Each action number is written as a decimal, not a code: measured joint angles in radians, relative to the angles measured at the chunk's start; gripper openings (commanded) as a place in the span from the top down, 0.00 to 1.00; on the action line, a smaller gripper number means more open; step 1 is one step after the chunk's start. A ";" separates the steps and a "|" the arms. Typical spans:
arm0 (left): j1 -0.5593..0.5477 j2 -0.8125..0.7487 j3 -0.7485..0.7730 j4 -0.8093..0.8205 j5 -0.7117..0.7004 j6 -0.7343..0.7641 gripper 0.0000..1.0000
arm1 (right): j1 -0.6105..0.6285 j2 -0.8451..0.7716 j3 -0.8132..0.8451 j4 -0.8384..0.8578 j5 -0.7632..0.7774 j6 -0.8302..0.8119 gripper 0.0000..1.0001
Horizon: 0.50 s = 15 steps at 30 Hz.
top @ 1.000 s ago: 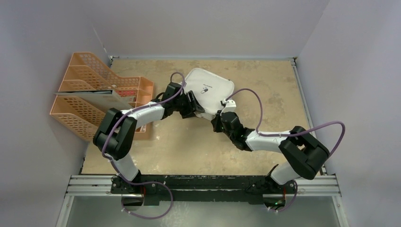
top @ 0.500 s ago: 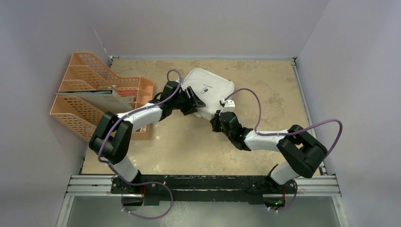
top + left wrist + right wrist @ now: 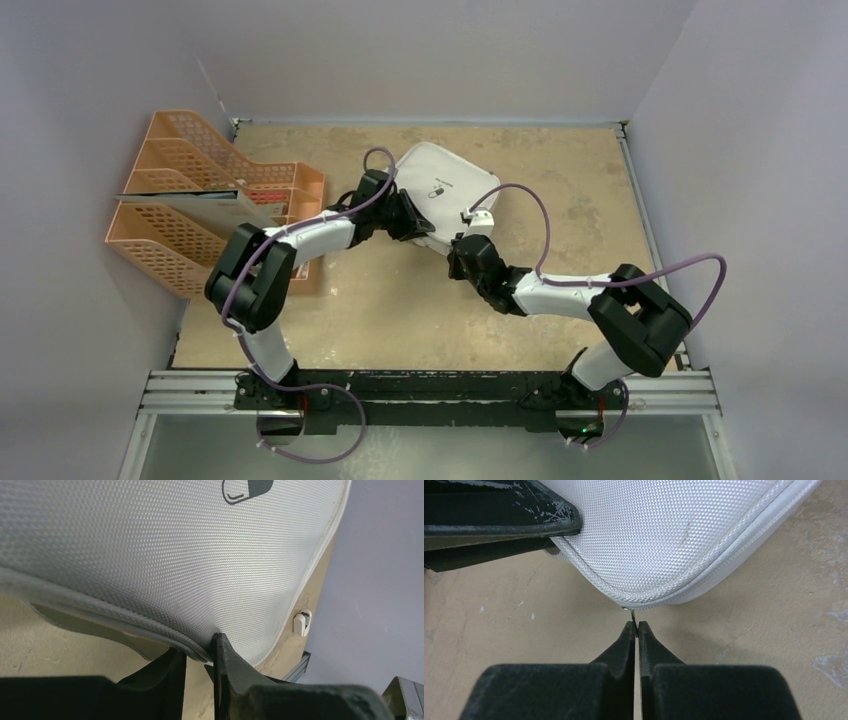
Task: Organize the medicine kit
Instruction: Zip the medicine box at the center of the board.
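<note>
R gripper (image 3: pixel 637 630): black fingers pressed tip to tip with no gap, nipping a thin metal zip pull (image 3: pixel 633 616). The pull hangs off the near corner of the pale grey-white rounded-square soft-shell medicine kit (image 3: pixel 664 530). Gripper sits low over the beige mottled table top (image 3: pixel 749 630) and points straight at that corner. White piping and the zip track curve round the corner just above the pull.

L gripper (image 3: pixel 197 655): closed down on the piped lid rim (image 3: pixel 125 617) at the kit's L edge. One finger (image 3: pixel 165 672) is under the rim, the other against the woven fabric on top. A shadowed gap shows under the rim along this side; contents not visible. L gripper's finger also shows in R wrist view, upper L, touching the kit.

Kit position, top view: on the table, mid-width, toward the far half, turned corner-on to the arms. L gripper at its L edge, R gripper at its near corner. Lid faces up, w/ small dark pill logo (image 3: pixel 435 190) on top.

Orange mesh file trays (image 3: pixel 190 240) stand at the L table edge by the wall, apart from the kit, w/ a flat grey sheet (image 3: pixel 200 198) in them. L forearm passes over their R end.

Pale lilac-grey walls (image 3: pixel 450 50) close in the far side and both flanks.
</note>
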 measured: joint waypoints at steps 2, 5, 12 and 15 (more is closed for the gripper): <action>-0.006 0.008 0.029 -0.036 -0.012 0.035 0.88 | 0.000 -0.002 0.005 -0.013 0.010 -0.002 1.00; -0.011 0.013 0.046 -0.058 -0.027 0.078 0.90 | -0.002 -0.008 0.007 -0.029 0.023 -0.008 1.00; -0.020 0.011 0.048 -0.058 -0.053 0.133 0.91 | -0.085 -0.039 0.000 -0.049 -0.065 -0.021 1.00; -0.021 0.011 0.058 -0.069 -0.064 0.154 0.91 | -0.104 -0.053 0.000 -0.062 -0.083 -0.042 1.00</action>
